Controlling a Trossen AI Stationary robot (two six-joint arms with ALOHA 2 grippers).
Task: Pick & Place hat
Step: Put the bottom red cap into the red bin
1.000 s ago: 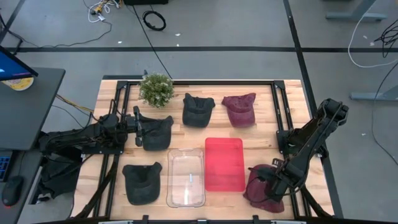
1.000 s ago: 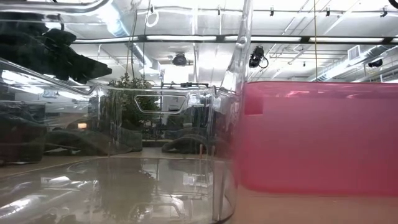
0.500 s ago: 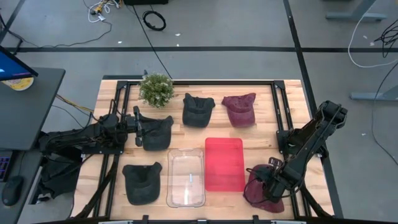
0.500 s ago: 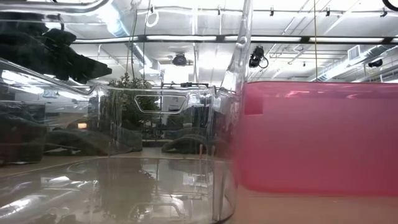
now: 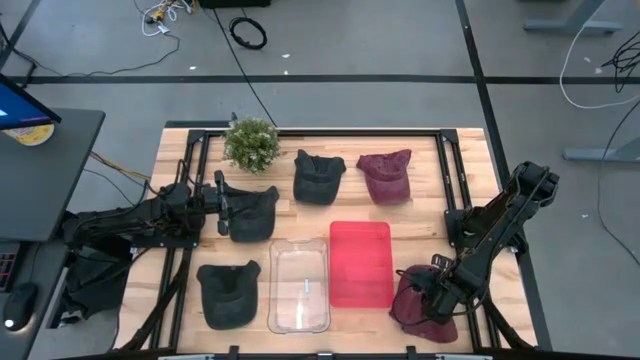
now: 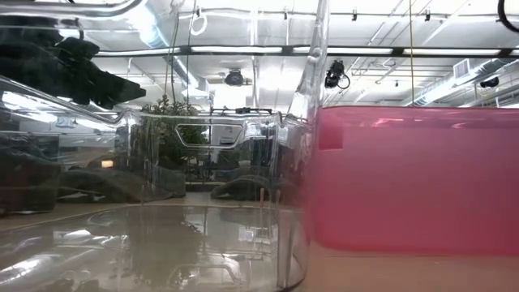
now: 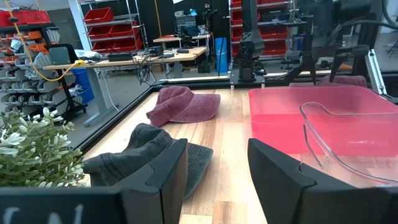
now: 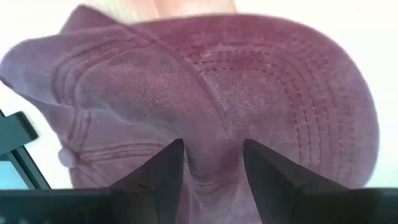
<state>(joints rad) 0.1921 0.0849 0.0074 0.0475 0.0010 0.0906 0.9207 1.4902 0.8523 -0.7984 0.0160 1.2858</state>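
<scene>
The right gripper (image 5: 428, 308) is positioned low over the maroon fabric cap (image 5: 418, 300) lying at the near right corner of the wooden slatted table (image 5: 420, 200), just beside the red translucent plastic bin (image 5: 360, 262). In the right wrist view the two dark fingers (image 8: 155, 174) are spread apart, and a ridge of the cap's crown is seen bunched in the gap between them. The fabric appears to be touched, but a closed grip is not shown; the cap is judged not yet secured.

The left gripper (image 7: 214, 171) is held with its jaws apart near the left side of the table, beside a dark grey cap (image 5: 250, 210), and nothing is gripped by it.

Task progress is judged as early. Both the red bin and the clear plastic bin (image 5: 298, 285) are seen to hold no caps. Three dark caps and a second maroon cap (image 5: 385, 175) remain on the table surface, near a small green potted plant (image 5: 250, 142). Closing, lifting and placing are all left to be done.
</scene>
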